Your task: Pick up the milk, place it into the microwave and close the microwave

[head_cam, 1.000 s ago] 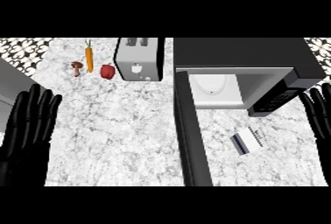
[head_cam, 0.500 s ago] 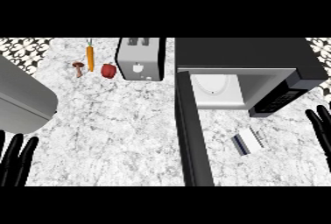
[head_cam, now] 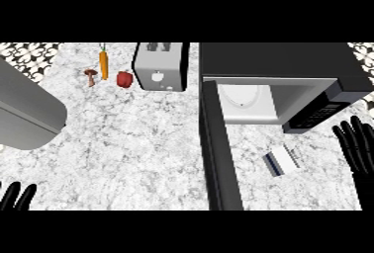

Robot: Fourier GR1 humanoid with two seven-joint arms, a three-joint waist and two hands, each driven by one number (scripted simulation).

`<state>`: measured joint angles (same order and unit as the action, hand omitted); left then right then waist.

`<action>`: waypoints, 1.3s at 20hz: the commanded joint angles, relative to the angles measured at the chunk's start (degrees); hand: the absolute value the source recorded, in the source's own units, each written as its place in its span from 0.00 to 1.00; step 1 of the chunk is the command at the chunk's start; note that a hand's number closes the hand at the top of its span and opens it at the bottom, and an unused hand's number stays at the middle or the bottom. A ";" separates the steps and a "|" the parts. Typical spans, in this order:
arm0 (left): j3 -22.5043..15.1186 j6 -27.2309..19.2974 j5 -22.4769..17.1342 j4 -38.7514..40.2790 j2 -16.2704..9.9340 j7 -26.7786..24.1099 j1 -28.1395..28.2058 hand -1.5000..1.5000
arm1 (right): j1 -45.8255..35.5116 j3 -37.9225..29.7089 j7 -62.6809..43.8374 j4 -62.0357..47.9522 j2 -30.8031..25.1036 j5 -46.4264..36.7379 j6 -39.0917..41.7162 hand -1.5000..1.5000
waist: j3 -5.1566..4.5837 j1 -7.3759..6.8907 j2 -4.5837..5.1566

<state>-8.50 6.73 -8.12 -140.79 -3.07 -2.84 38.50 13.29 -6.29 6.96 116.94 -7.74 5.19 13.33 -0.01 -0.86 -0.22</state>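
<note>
While only the straight, spread fingertips of the left hand (head_cam: 16,195) show at the lower left corner of the view, holding nothing, a large grey shape (head_cam: 25,111) slants across the left edge above them. Farther along the marbled desk (head_cam: 131,148), near its back edge, lie a small brown mushroom (head_cam: 90,75), an orange carrot (head_cam: 104,63) and a red pepper (head_cam: 124,79), all close together but apart. Just right of the pepper stands a silver toaster (head_cam: 161,66) with its slots facing up. Next comes the black microwave (head_cam: 281,84), whose door (head_cam: 219,148) swings wide open toward the viewer, seen edge-on as a long dark bar; the pale cavity (head_cam: 248,101) shows a round turntable inside and nothing else. Right of the door, on the desk in front of the microwave, the milk (head_cam: 282,160) lies on its side, a small carton with a dark end and a white body. At the right edge the right hand (head_cam: 358,146) stands with fingers straight and spread, near the milk but not touching it.
</note>
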 commanded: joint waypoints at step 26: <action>6.36 14.88 -9.47 -5.77 0.05 -16.04 20.96 0.00 | -12.37 -7.29 37.56 -61.83 -2.21 -17.70 -9.44 0.00 | 0.14 -1.33 0.17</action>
<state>-4.09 19.54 -10.02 -139.52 -2.52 -17.45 56.91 3.24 -13.52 38.87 62.99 -10.00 -9.90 6.41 0.13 -2.14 -0.09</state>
